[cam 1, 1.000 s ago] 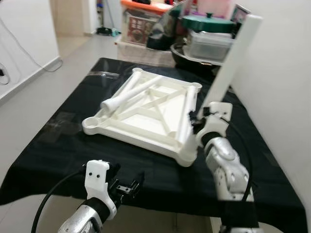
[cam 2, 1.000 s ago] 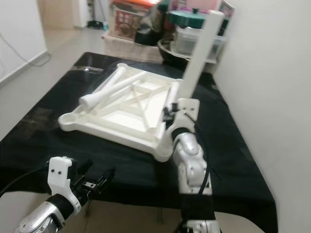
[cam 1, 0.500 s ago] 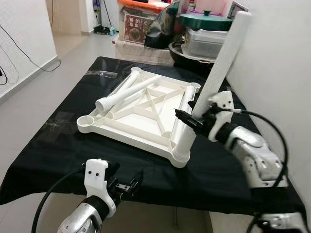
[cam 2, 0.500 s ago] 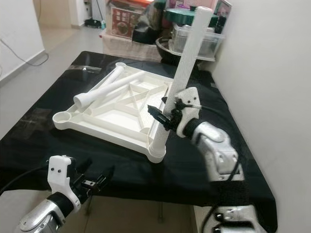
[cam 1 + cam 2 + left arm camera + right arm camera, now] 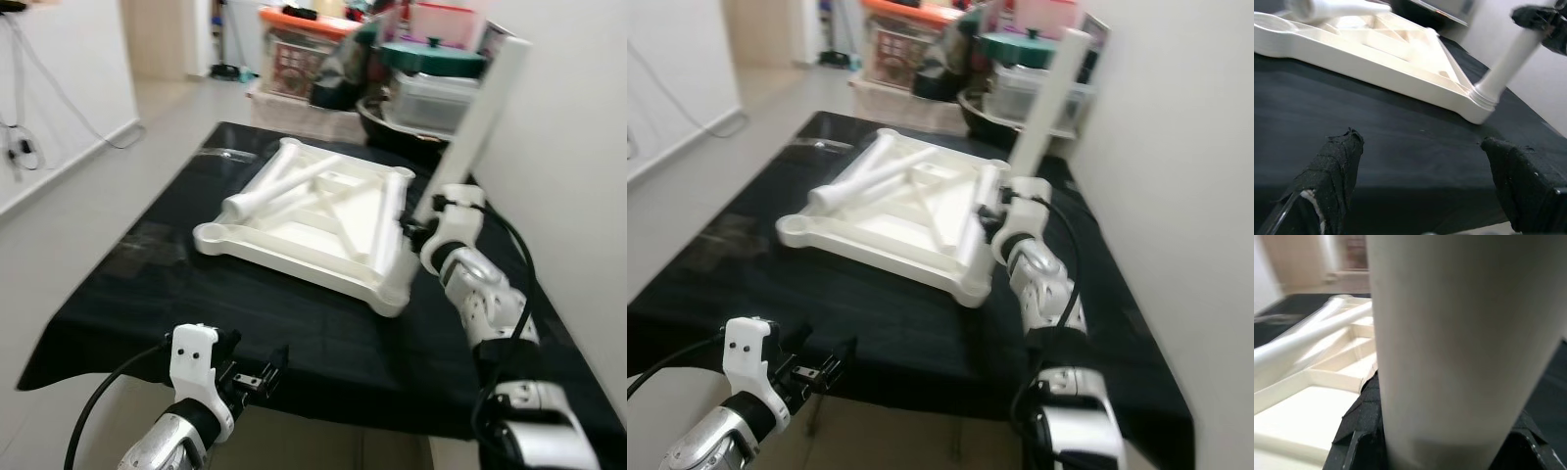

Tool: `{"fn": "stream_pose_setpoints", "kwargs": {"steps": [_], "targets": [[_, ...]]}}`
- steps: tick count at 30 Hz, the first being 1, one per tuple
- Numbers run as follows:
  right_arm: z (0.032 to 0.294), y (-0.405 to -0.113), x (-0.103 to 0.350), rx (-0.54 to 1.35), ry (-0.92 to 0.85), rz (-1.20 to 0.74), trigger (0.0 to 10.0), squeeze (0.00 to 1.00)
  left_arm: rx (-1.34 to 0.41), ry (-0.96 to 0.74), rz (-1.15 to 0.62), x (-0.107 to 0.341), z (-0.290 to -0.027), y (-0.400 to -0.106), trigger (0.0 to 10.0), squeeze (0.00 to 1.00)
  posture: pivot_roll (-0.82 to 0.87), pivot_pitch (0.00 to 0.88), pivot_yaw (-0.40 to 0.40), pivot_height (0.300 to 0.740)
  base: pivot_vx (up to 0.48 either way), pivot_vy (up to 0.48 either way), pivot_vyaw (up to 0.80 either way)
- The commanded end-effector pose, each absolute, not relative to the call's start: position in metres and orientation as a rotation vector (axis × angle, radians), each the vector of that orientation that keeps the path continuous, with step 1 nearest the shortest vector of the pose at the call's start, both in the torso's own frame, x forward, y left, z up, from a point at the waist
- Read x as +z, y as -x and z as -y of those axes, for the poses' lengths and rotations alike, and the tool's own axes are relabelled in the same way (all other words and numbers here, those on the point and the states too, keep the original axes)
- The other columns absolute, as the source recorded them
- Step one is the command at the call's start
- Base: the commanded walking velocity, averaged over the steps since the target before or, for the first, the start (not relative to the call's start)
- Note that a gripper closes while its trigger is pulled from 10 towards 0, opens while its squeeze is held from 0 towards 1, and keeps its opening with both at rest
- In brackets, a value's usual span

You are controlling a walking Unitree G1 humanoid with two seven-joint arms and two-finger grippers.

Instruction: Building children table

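A white children's table top (image 5: 284, 257) lies upside down on the black cloth (image 5: 176, 294). Two loose white legs (image 5: 284, 186) lie across its ribs, and another (image 5: 384, 211) lies along its right side. A white leg (image 5: 482, 122) stands in the near right corner socket (image 5: 397, 284), leaning to the right. My right gripper (image 5: 419, 230) is shut on this leg low down; in the right wrist view the leg (image 5: 1459, 333) sits between the black fingers (image 5: 1359, 431). My left gripper (image 5: 260, 377) hovers open at the table's front edge, its fingers (image 5: 1327, 171) apart and holding nothing.
Storage boxes and a green-lidded pot (image 5: 431, 59) crowd the far end of the table. A white wall (image 5: 578, 196) runs close along the right side. Tiled floor (image 5: 118, 157) lies to the left.
My right forearm has turned slightly, still gripping the leg in the corner socket. The camera view has shifted. The left gripper has not moved.
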State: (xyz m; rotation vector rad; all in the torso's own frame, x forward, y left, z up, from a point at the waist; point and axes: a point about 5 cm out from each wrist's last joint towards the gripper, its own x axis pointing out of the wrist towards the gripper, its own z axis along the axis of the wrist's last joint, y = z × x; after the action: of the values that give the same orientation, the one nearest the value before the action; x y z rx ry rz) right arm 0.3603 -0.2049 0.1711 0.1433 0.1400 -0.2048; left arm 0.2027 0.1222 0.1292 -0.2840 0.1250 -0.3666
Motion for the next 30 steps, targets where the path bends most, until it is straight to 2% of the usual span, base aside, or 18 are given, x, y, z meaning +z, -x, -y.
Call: {"fn": "stream_pose_setpoints", "kwargs": {"steps": [1,2,4,5,6,9,10,12,13,16,18,19,21,23,27,28,29,30], "targets": [[0.204,-0.339,0.136,-0.268,-0.116,-0.295,0.0,0.0,-0.375,0.277,-0.128,0.13,-0.119,-0.202,10.0,0.0,0.16,0.0,-0.167,0.74,0.0,0.0,0.0],[0.182,-0.334,0.136,-0.157,-0.132,-0.291,10.0,0.0,-0.375,0.278,-0.129,0.13,-0.119,-0.202,10.0,0.0,0.16,0.0,-0.167,0.74,0.0,0.0,0.0],[0.182,-0.334,0.136,-0.157,-0.132,-0.291,10.0,0.0,-0.375,0.278,-0.129,0.13,-0.119,-0.202,10.0,0.0,0.16,0.0,-0.167,0.74,0.0,0.0,0.0],[0.161,-0.33,0.14,-0.06,-0.147,-0.263,10.0,0.35,-0.379,0.281,-0.13,0.13,-0.119,-0.202,10.0,0.0,0.15,0.0,-0.157,0.74,0.0,0.0,0.0],[0.135,-0.327,0.162,0.152,-0.175,-0.132,10.0,1.0,-0.39,0.289,-0.134,0.13,-0.118,-0.203,10.0,0.0,0.14,0.0,-0.15,0.74,0.0,0.0,0.0],[0.131,-0.329,0.17,0.218,-0.173,-0.091,10.0,1.0,-0.392,0.291,-0.135,0.13,-0.118,-0.203,10.0,0.0,0.14,0.0,-0.15,0.74,0.0,0.0,0.0],[0.131,-0.335,0.182,0.337,-0.202,-0.071,10.0,0.67,-0.391,0.295,-0.132,0.13,-0.119,-0.204,10.0,0.0,0.14,0.0,-0.149,0.74,0.0,0.0,0.0],[0.131,-0.335,0.182,0.337,-0.202,-0.071,10.0,0.67,-0.391,0.295,-0.132,0.13,-0.119,-0.204,10.0,0.0,0.14,0.0,-0.149,0.74,0.0,0.0,0.0],[0.133,-0.337,0.191,0.448,-0.19,-0.042,10.0,0.0,-0.394,0.294,-0.129,0.13,-0.12,-0.205,10.0,0.0,0.15,0.0,-0.155,0.74,0.0,0.0,0.0],[0.144,-0.339,0.199,0.692,-0.094,-0.004,10.0,0.0,-0.389,0.293,-0.124,0.131,-0.121,-0.206,10.0,0.0,0.16,0.0,-0.168,0.74,0.0,0.0,0.0],[0.147,-0.341,0.194,0.724,-0.062,-0.025,10.0,0.0,-0.387,0.291,-0.122,0.131,-0.121,-0.206,10.0,0.0,0.16,0.0,-0.172,0.74,0.0,0.0,0.0],[0.15,-0.343,0.188,0.763,-0.034,-0.045,7.6,0.0,-0.387,0.286,-0.12,0.132,-0.121,-0.206,10.0,0.0,0.17,0.0,-0.177,0.74,0.0,0.0,0.0],[0.15,-0.343,0.188,0.763,-0.034,-0.045,7.6,0.0,-0.387,0.286,-0.12,0.132,-0.121,-0.206,10.0,0.0,0.17,0.0,-0.177,0.74,0.0,0.0,0.0],[0.158,-0.349,0.175,0.746,-0.044,-0.109,0.0,0.0,-0.389,0.28,-0.119,0.132,-0.121,-0.206,10.0,0.0,0.17,0.0,-0.182,0.74,0.0,0.0,0.0],[0.166,-0.355,0.168,0.64,-0.044,-0.146,0.0,0.0,-0.388,0.278,-0.12,0.132,-0.12,-0.204,10.0,0.0,0.17,0.0,-0.184,0.74,0.0,0.0,0.0],[0.178,-0.364,0.16,0.418,-0.043,-0.19,0.0,0.0,-0.386,0.278,-0.122,0.132,-0.12,-0.204,10.0,0.0,0.17,0.0,-0.18,0.74,0.0,0.0,0.0],[0.178,-0.364,0.16,0.418,-0.043,-0.19,0.0,0.0,-0.386,0.278,-0.122,0.132,-0.12,-0.204,10.0,0.0,0.17,0.0,-0.18,0.74,0.0,0.0,0.0],[0.196,-0.369,0.153,0.137,-0.072,-0.23,0.0,0.0,-0.385,0.28,-0.122,0.132,-0.119,-0.203,10.0,0.0,0.17,0.0,-0.176,0.74,0.0,0.0,0.0]]}}
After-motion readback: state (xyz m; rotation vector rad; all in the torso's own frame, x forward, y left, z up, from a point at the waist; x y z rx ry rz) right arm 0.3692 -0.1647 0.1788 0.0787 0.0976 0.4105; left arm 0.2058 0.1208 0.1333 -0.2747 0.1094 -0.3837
